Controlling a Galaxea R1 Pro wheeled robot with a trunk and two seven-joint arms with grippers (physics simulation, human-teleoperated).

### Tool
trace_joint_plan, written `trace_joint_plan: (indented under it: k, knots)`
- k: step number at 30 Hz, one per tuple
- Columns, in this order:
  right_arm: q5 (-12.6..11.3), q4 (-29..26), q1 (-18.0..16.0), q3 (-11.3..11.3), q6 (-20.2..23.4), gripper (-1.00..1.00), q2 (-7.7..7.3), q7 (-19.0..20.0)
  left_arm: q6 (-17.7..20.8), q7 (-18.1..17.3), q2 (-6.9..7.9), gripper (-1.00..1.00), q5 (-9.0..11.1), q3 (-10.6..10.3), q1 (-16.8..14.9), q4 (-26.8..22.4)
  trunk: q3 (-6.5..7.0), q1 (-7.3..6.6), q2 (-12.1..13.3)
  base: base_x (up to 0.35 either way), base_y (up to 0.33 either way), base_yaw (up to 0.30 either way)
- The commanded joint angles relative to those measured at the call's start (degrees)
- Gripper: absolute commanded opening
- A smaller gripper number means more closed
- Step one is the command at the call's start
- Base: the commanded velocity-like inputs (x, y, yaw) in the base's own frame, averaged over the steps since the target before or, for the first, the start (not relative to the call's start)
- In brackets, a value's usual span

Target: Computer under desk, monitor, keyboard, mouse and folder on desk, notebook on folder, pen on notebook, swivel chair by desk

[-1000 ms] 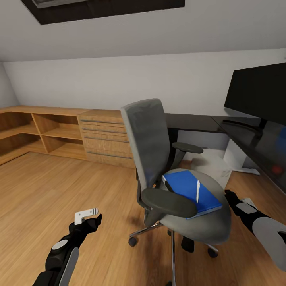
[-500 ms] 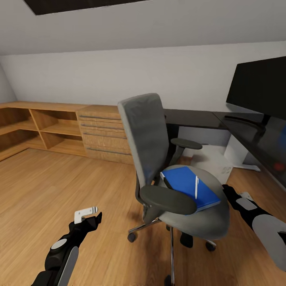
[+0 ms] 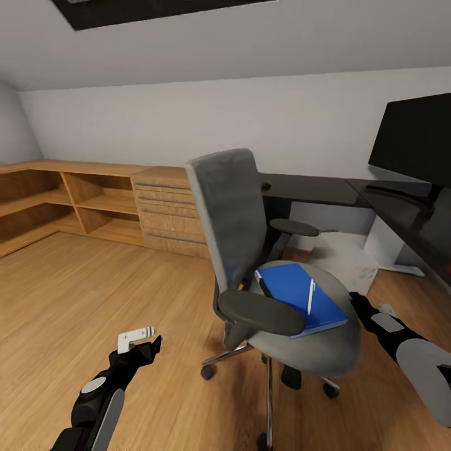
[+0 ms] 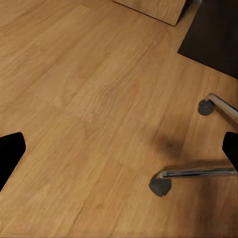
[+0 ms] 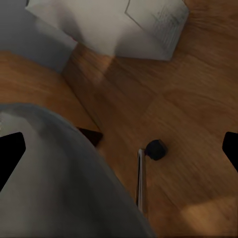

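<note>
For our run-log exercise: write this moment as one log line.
left gripper: open, over floor | right gripper: open, beside swivel chair | folder, pen: on seat | monitor: on desk

Swivel chair [image 3: 269, 275]: one, with two dark armrests.
Folder [image 3: 297, 300]: one, blue.
Notebook [image 3: 263, 286]: one dark edge showing.
Pen [image 3: 311, 297]: one.
Monitor [image 3: 416, 141]: one.
Counter [image 3: 313, 188]: one, black-topped.
Computer [image 3: 344, 260]: one pale box.
Chair casters: two in the left wrist view [image 4: 159, 186], one in the right wrist view [image 5: 156, 148].
Drawer unit [image 3: 168, 213]: one, with four drawer fronts.
End effectors: two, left [image 3: 141, 341] and right [image 3: 360, 304].
</note>
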Motion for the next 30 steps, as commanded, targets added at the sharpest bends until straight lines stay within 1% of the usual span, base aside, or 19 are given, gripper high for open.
trace_joint_plan:
  k: [1, 13, 15, 21, 29, 30]
  knots:
    - [-0.27, 3.79, 0.02, 0.36, 0.1, 1.0, 0.0, 0.02, 0.26, 0.38, -0.03, 1.0, 0.6, 0.0, -0.05, -0.03, 0.0, 0.0, -0.01, 0.0, 0.0, 0.203]
    - [-0.29, 3.54, 0.02, 0.42, 0.1, 1.0, 0.02, 0.05, 0.26, 0.44, -0.03, 1.0, 0.53, -0.11, -0.05, 0.4, 0.26, 0.0, -0.01, 0.0, 0.0, 0.214]
    - [-0.29, 3.47, 0.02, 0.38, 0.1, 1.0, 0.02, 0.05, 0.26, 0.46, -0.03, 1.0, 0.52, -0.15, -0.05, 0.61, 0.26, 0.0, -0.01, 0.0, 0.0, 0.063]
    - [-0.29, 3.44, 0.02, 0.36, 0.1, 1.0, -0.03, 0.05, 0.26, 0.47, -0.03, 1.0, 0.48, -0.17, -0.05, 0.7, 1.59, -0.15, 0.07, 0.0, 0.0, 0.014]
    - [-0.29, 3.43, 0.02, 0.35, 0.1, 1.0, -0.02, 0.03, 0.26, 0.47, -0.03, 1.0, 0.5, -0.22, -0.05, 1.35, 1.59, -0.15, 0.07, 0.0, 0.0, 0.001]
    - [-0.29, 3.43, 0.02, 0.35, 0.1, 1.0, -0.01, 0.04, 0.26, 0.47, -0.03, 1.0, 0.47, -0.24, -0.05, 1.37, 1.82, -0.18, 0.08, 0.0, 0.0, 0.0]
